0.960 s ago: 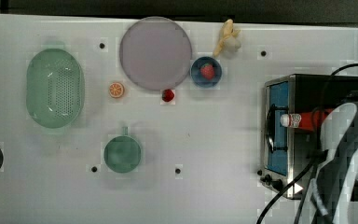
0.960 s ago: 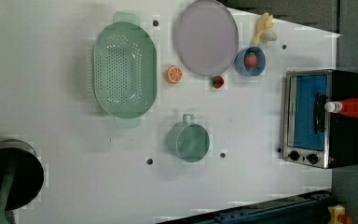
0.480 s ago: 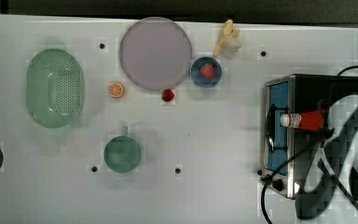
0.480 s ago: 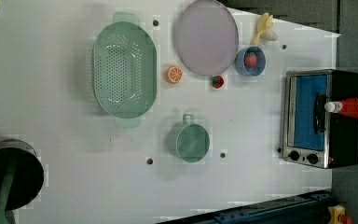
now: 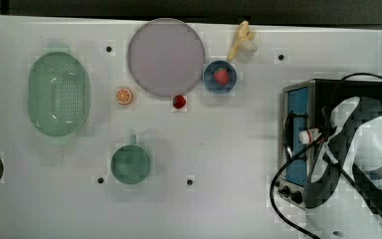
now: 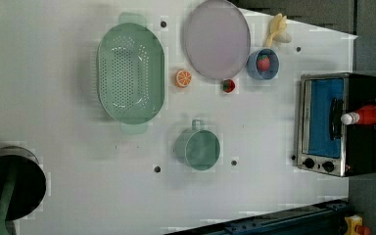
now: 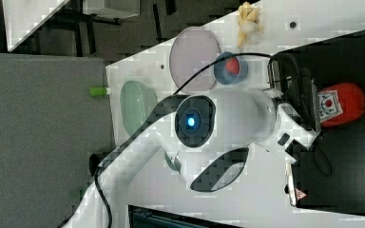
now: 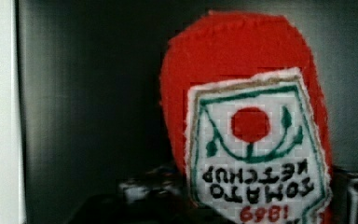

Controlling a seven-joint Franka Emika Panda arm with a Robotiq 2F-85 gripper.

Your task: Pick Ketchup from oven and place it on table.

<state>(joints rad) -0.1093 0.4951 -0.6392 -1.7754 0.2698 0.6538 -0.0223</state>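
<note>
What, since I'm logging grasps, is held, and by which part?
Cannot be told: the gripper is at the ketchup on the oven, grip unclear.

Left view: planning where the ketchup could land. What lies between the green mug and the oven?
In the left view, only bare table lies between the green mug and the oven.

My red squeeze ketchup bottle point(image 6: 367, 114) lies on top of the black boxy toaster oven point(image 6: 360, 149), at the left view's right edge of the large white table point(image 6: 68, 147), cap toward the oven's glass door.
</note>
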